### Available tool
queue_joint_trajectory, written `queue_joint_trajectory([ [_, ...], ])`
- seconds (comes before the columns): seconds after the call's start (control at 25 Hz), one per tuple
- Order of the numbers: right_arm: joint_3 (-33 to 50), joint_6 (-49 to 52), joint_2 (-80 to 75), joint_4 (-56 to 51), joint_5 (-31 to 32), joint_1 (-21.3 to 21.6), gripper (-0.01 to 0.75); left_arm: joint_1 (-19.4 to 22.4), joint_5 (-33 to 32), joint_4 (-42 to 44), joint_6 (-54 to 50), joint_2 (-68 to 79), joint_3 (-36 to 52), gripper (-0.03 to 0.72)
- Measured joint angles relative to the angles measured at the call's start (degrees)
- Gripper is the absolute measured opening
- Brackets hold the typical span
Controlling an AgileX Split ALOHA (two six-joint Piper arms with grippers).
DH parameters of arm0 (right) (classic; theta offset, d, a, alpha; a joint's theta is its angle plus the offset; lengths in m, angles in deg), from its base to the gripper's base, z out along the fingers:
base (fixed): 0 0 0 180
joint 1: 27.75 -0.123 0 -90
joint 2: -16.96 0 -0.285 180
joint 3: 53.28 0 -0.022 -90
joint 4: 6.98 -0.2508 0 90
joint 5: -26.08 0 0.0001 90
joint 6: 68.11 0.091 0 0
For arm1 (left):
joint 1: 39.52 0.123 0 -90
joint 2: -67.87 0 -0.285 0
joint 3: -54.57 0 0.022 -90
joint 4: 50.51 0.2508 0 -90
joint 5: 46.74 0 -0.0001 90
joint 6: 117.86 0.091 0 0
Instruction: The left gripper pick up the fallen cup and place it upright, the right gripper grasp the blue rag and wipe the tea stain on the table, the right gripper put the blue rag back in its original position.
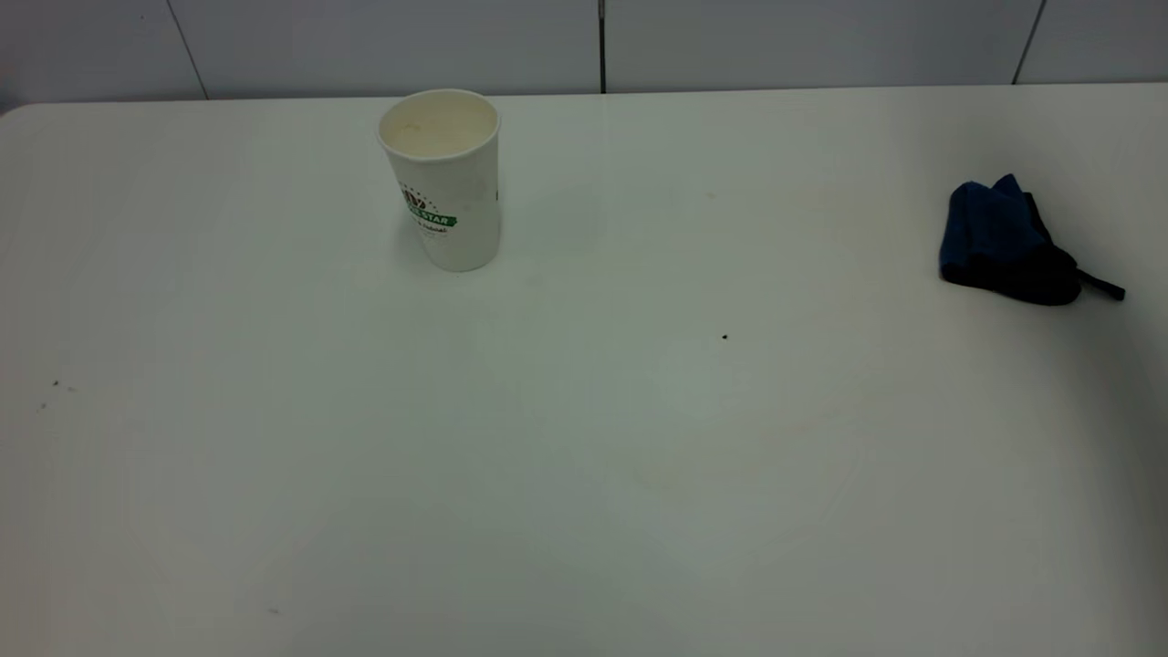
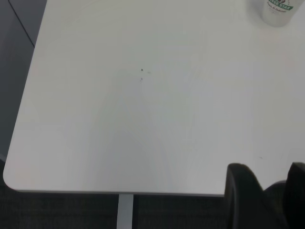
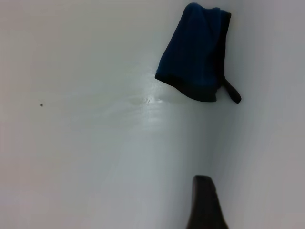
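Note:
The cup [image 1: 444, 178] stands upright, mouth up, at the back left of the table [image 1: 274, 456]. Its base also shows in the left wrist view [image 2: 276, 10]. The blue rag [image 1: 1004, 242] lies bunched at the right side, strap trailing right, and shows in the right wrist view [image 3: 195, 52]. The tea stain [image 1: 671, 470] is only a faint light brown trace at the front middle. My left gripper [image 2: 269, 183] hangs open and empty over the table's near left corner, far from the cup. My right gripper [image 3: 205, 205] hangs a short way from the rag, holding nothing. Neither gripper shows in the exterior view.
A tiny black speck [image 1: 724, 337] lies mid-table, with a few more specks [image 1: 55, 384] at the left. A grey panelled wall [image 1: 602, 46] runs behind the table's back edge. The table's rounded corner and edge [image 2: 14, 183] show in the left wrist view.

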Motion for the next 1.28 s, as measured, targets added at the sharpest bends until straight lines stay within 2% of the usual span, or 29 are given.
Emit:
queue_joint_trajectory([
  [0.36, 21.57, 0.79, 25.59, -0.28, 0.75, -2.83, 0.559, 0.00, 0.00, 0.00, 0.00, 0.00, 0.00, 0.240],
  [0.6, 30.36, 1.03, 40.52, -0.84, 0.97, -2.83, 0.558, 0.00, 0.00, 0.00, 0.00, 0.00, 0.00, 0.240],
  [0.84, 35.46, 2.03, 51.36, -1.09, 0.97, -2.83, 0.551, 0.00, 0.00, 0.00, 0.00, 0.00, 0.00, 0.240],
  [0.96, 41.10, 2.89, 55.86, -1.38, 0.97, -2.83, 0.548, 0.00, 0.00, 0.00, 0.00, 0.00, 0.00, 0.240],
  [1.28, 64.68, 3.75, 73.53, -2.35, -0.05, -2.83, 0.545, 0.00, 0.00, 0.00, 0.00, 0.00, 0.00, 0.240],
])
